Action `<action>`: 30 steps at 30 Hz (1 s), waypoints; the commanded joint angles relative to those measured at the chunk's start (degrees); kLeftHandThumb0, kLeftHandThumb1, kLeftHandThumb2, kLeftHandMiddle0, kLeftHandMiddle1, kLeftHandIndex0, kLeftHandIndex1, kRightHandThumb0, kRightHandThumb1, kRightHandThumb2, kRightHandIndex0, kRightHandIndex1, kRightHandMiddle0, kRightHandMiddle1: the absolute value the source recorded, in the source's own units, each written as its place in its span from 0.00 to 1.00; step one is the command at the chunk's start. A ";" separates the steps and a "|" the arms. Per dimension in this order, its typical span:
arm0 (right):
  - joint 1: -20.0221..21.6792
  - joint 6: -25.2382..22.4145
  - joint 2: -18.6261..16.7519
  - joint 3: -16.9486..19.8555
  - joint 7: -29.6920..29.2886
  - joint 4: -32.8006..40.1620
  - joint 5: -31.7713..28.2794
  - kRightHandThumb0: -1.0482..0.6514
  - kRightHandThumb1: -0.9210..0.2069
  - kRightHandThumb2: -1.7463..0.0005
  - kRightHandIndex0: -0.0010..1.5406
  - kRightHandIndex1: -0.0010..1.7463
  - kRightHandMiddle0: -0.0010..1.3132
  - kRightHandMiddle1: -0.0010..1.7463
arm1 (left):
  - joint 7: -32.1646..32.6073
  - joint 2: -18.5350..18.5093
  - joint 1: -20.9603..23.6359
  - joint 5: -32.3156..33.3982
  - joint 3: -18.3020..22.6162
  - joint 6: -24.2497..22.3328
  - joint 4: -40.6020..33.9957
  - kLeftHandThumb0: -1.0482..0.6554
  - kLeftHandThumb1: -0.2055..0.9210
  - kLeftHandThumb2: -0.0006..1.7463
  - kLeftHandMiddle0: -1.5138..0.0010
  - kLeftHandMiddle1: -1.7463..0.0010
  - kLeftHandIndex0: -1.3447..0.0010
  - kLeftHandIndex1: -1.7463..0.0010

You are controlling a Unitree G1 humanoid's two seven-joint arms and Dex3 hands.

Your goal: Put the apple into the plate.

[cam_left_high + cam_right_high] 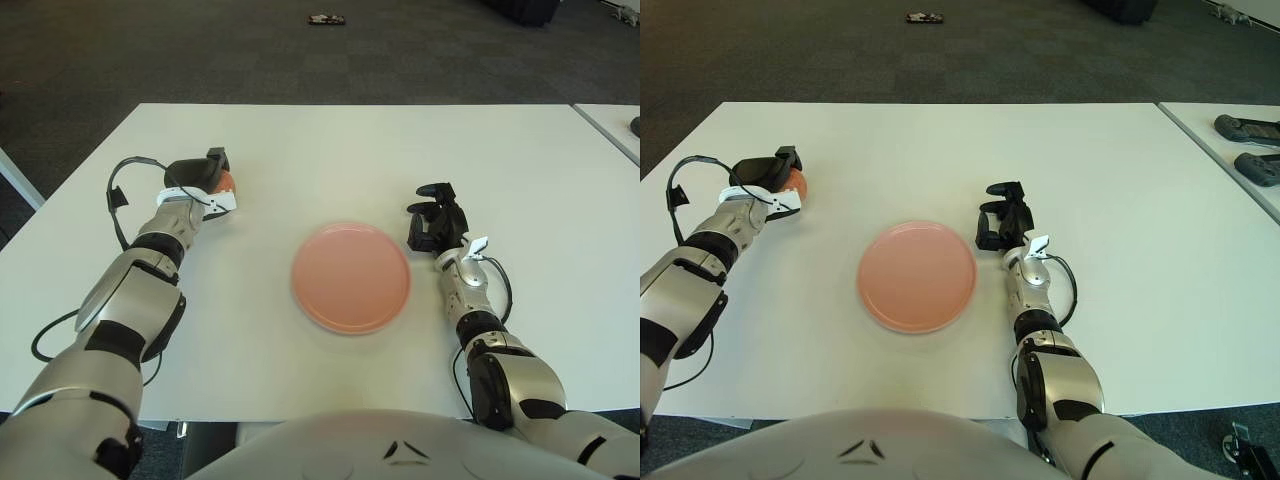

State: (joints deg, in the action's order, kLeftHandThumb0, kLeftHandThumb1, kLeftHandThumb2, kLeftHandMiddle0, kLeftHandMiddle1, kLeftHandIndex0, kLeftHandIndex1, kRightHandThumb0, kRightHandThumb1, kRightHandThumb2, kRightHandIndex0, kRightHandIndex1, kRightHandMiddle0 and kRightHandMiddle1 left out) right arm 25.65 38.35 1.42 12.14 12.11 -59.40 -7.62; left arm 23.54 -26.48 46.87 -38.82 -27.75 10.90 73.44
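A round pink plate (351,277) lies near the middle of the white table (350,150) and holds nothing. The apple (226,182) is orange-red and sits on the table at the left, mostly hidden by my left hand (205,178). The dark fingers curl over and around the apple. It also shows in the right eye view (796,184). My right hand (436,218) shows just right of the plate with its fingers curled and nothing in them.
A second white table (1230,140) stands at the right with two dark controllers (1250,128) on it. A small dark object (326,19) lies on the grey carpet beyond the table. A black cable (122,195) loops off my left wrist.
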 commanded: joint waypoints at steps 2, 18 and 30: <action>-0.87 -0.64 -0.10 0.49 0.77 -1.87 -0.90 0.93 0.68 0.14 0.48 1.00 0.73 1.00 | 1.65 0.08 0.12 1.83 2.06 2.09 0.41 0.62 0.22 0.92 0.45 0.04 0.56 0.00; -0.46 -0.05 -0.12 1.14 0.99 -2.88 -0.93 0.93 0.68 0.13 0.48 1.00 0.74 1.00 | -0.81 1.28 -0.03 7.26 7.38 6.13 0.83 0.62 0.21 0.92 0.44 0.06 0.55 0.00; -0.16 -0.36 -0.17 1.37 0.98 -3.21 -0.83 0.93 0.68 0.13 0.48 1.00 0.74 1.00 | -1.45 1.24 0.32 9.47 9.87 8.07 0.45 0.62 0.22 0.92 0.44 0.07 0.55 0.00</action>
State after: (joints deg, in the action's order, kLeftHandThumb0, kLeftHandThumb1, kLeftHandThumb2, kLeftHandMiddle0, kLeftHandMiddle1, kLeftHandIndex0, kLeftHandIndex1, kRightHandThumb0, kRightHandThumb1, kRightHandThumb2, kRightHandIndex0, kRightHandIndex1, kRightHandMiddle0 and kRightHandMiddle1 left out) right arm 26.39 39.27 1.44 13.22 13.08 -60.97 -7.72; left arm 22.06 -25.13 46.82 -30.30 -18.94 18.05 74.34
